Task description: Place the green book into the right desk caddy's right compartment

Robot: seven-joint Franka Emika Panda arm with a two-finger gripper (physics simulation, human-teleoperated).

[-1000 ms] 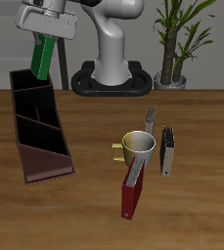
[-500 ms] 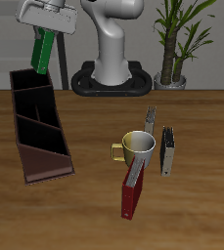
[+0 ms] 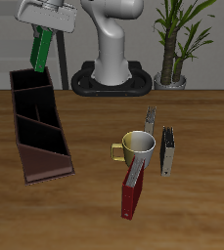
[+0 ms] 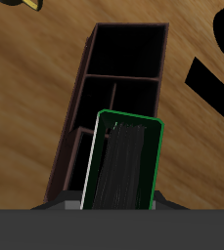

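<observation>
**Hanging over the caddy, green book in the grip**

Starting nearest the table's front edge, a dark red book (image 3: 131, 196) lies on the wood, its upper end touching or tucked against a yellow-green mug (image 3: 138, 148) that sits just behind it. At about three o'clock from the mug, a grey-black book (image 3: 167, 153) lies close by, and another thin grey one (image 3: 151, 121) stands at roughly twelve o'clock from the mug.

Well apart from that cluster, at about nine o'clock from the mug, the right desk caddy (image 3: 23, 122) stretches lengthwise away from the front edge, its reddish-brown sloped panel (image 3: 43, 163) at the near end. Partitions split it into sections; the right compartment (image 3: 32, 82) is the small one at the far end.

Above that far end, the gripper (image 3: 47, 23) hangs in the air with its fingers clamped on the top of the green book (image 3: 41, 49). The book dangles tilted, its lower corner just over the far compartment's rim, clear of the caddy. From the wrist view, the book (image 4: 125, 161) fills the foreground with the caddy's open sections beneath and beyond it.

Farthest back stand the robot's base (image 3: 112, 61) and a potted plant (image 3: 176, 44).
</observation>
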